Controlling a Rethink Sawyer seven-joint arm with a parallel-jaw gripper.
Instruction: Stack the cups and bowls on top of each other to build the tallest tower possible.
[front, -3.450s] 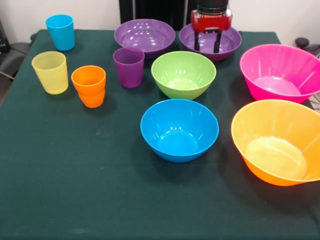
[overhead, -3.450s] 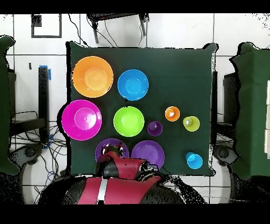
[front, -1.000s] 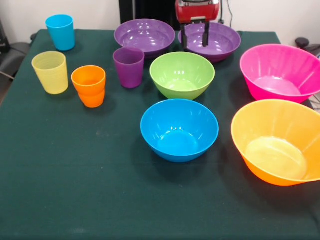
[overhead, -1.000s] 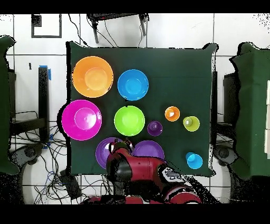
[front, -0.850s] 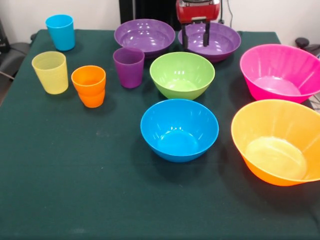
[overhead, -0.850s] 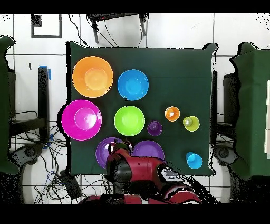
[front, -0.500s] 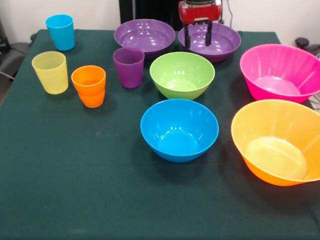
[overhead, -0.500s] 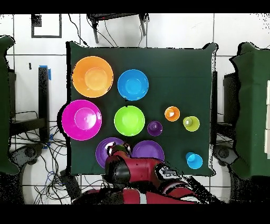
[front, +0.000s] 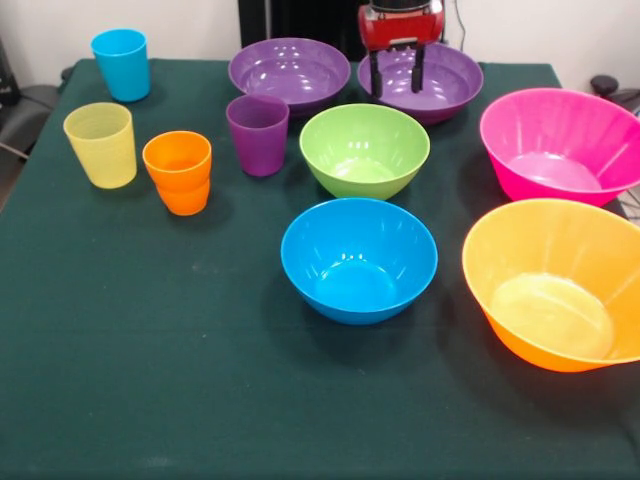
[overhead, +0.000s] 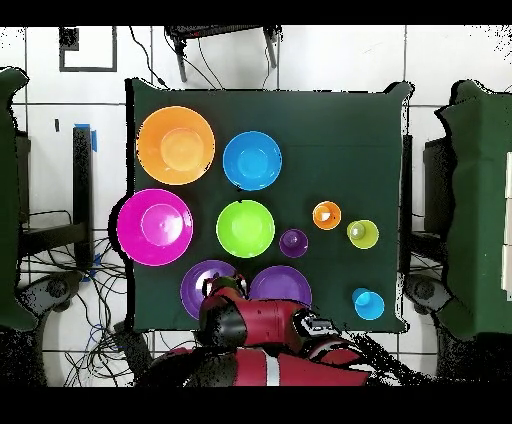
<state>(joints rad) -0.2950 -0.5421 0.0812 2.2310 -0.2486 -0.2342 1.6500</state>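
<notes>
Since the earlier frames the gripper has shifted sideways along the right-hand purple bowl, its fingers spread over that bowl's left side, probably to pinch its wall. Left to right, the cups and the other bowls stand apart on the counter, no tower begun. No writing shows.

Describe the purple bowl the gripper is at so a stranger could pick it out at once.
Start at the far edge of the green table, where two purple bowls sit side by side. Take the one behind the green bowl and beside the pink bowl. Unlike its twin, it has the gripper with open fingers over it.
</notes>
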